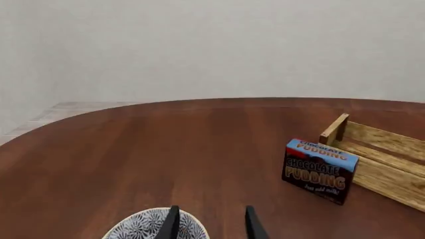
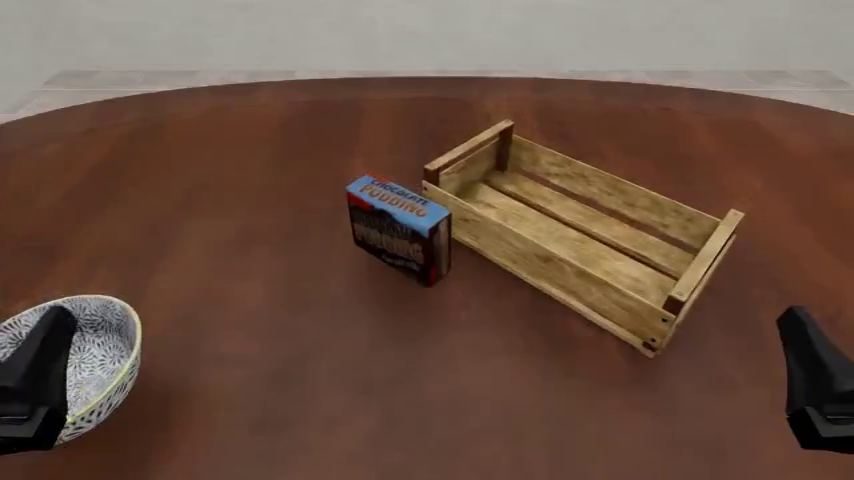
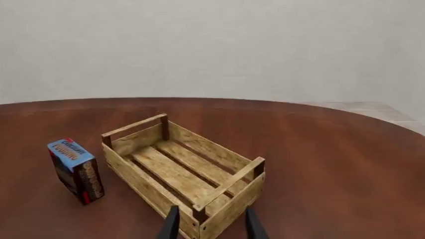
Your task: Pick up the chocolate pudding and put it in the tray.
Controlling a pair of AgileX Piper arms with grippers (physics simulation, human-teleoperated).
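Observation:
The chocolate pudding is a small box with a blue top and a dark front, standing upright on the table just left of the tray. The tray is a long open wooden crate with nothing in it, lying at an angle. The pudding also shows in the left wrist view, well ahead of my left gripper, which is open and holds nothing. My right gripper is open too, near the tray's closest corner, with the pudding to the left of the tray.
A white-and-grey patterned bowl sits at the near left of the round brown table, right under my left arm. My right arm is at the near right. The table's far edge curves across the back.

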